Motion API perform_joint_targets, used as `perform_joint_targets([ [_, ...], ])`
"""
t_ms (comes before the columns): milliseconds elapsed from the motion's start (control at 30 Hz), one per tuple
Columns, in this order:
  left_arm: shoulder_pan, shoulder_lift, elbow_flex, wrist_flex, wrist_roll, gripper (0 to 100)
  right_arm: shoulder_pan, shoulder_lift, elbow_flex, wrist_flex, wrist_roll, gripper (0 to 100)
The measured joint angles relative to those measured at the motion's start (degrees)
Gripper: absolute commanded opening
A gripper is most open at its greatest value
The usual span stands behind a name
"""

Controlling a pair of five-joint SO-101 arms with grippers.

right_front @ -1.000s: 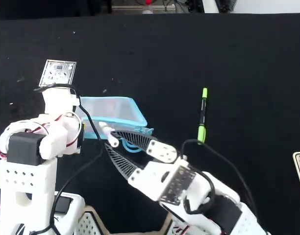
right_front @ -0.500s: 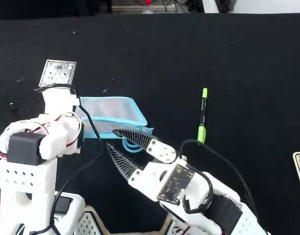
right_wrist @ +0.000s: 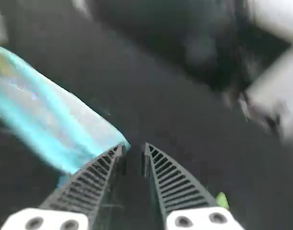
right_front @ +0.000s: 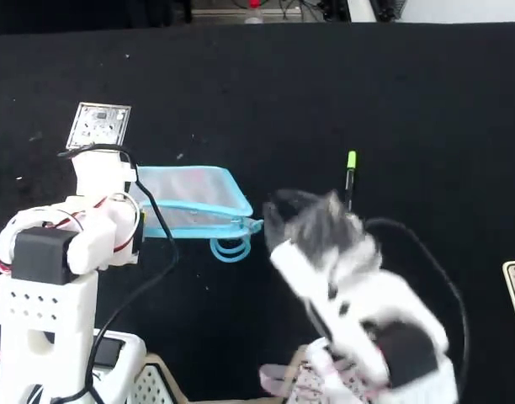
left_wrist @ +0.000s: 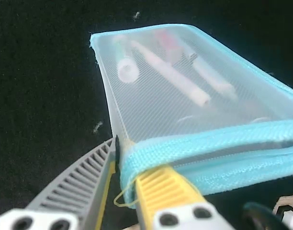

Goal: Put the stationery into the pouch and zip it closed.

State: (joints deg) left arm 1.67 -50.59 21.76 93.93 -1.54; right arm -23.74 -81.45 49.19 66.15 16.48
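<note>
Left pincer (left_wrist: pixel 120 143) clamps a corner of the pouch (left_wrist: pixel 185 96), and a green highlighter (right_front: pixel 350 168) lies out on the black table (right_front: pixel 409 84).

The translucent blue pouch is held above the table in front of the left arm, its zipper-edge corner pinched between that pincer's grey and yellow fingers. A white pen (left_wrist: pixel 170 74) and other stationery show through its mesh side. The highlighter lies well apart from the pouch, beside the right arm (right_front: pixel 350 286). The right pincer (right_wrist: pixel 134 148) hangs above the table near the pouch's end, its fingers a narrow gap apart and holding nothing.
</note>
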Motion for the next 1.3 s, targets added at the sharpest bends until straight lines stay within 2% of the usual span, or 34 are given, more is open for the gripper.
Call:
perform_joint_targets([
  [200,0.0,0.0,0.0,0.0,0.0,3,23.12,17.14,3.43,-5.27,-0.7,5.6],
  [333,0.0,0.0,0.0,0.0,0.0,3,30.24,29.8,3.52,-8.88,-5.98,12.5],
  [467,0.0,0.0,0.0,0.0,0.0,3,30.95,43.6,-0.7,-9.49,-10.37,12.6],
  [667,0.0,0.0,0.0,0.0,0.0,3,30.95,64.62,-15.03,-9.67,-13.98,11.5],
  [1100,0.0,0.0,0.0,0.0,0.0,3,31.3,103.74,-45.63,-9.58,-14.33,11.4],
  [1233,0.0,0.0,0.0,0.0,0.0,3,31.56,111.3,-54.15,-4.84,-14.33,10.9],
  [1300,0.0,0.0,0.0,0.0,0.0,3,31.56,114.73,-58.81,-1.05,-14.33,6.7],
])
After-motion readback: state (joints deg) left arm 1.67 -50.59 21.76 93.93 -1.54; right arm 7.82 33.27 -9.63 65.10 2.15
